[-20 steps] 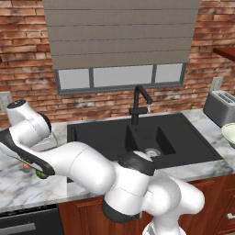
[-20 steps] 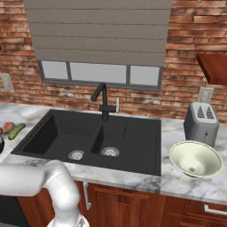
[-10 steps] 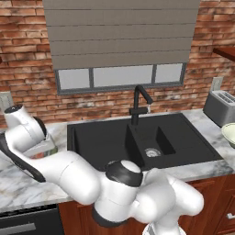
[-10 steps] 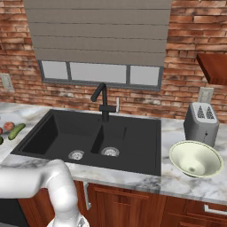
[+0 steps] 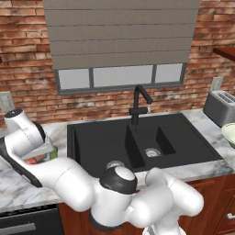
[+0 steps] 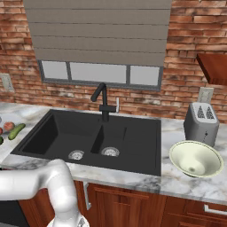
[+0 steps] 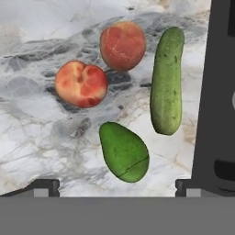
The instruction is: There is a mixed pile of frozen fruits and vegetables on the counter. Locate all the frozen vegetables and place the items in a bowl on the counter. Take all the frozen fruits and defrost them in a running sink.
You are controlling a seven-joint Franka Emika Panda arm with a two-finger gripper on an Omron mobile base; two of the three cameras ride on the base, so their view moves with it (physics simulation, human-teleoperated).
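- While nothing has yet been lifted, the step in hand reads as choosing a first piece from the pile; pincer [image 7: 117, 189] hangs above the bench [image 7: 41, 137] with jaws at full spread, holding nothing.
- Nearest the finger tips: green oval piece [image 7: 124, 152], lying flat, just between the jaws' line.
- Beside it, further off: cucumber [image 7: 167, 80], lying lengthwise, apart from the oval.
- Beyond: two peaches, one [image 7: 81, 84] nearer, one [image 7: 123, 45] further, close together, not touching the greens.
- Next move, by judgement: lower straight onto the oval piece and close across its narrow width.
- Bench: white marble, grey veins, over red-brown cabinets.
- Sink [image 6: 95, 137]: black, two basins, tap not visibly running.
- Bowl [image 6: 196, 158]: cream, right of sink, well apart from the pile.
- Toaster [image 6: 201, 123]; brick wall, blind over window.
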